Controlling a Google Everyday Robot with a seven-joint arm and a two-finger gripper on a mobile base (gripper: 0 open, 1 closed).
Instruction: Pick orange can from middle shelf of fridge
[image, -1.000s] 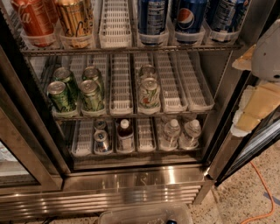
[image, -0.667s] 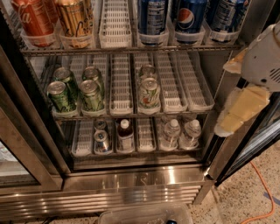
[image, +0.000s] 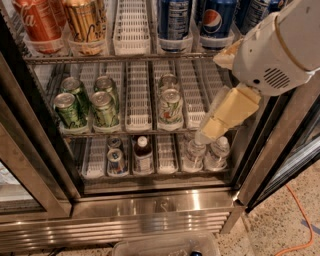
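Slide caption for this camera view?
Robot gripper hovers at the right of the fridge, well apart from the orange can on the middle shelf.

Single view. Camera high, in front of fridge (image: 165, 202), tilted steeply down and forward into its interior. Close range: fridge fills nearly whole frame. Middle shelf (image: 132, 58) runs along 12 o'clock edge, its cans cropped by frame top; orange can (image: 86, 22) at 11 o'clock. Green cans (image: 70, 107) at 9 o'clock of centre, water bottles (image: 217, 150) toward 4 o'clock. Ribbed steel base at 6 o'clock, speckled floor (image: 285, 220) in 5 o'clock corner. Gripper (image: 207, 132) in foreground, 3 o'clock of centre; arm (image: 280, 45) enters from 1 o'clock corner.
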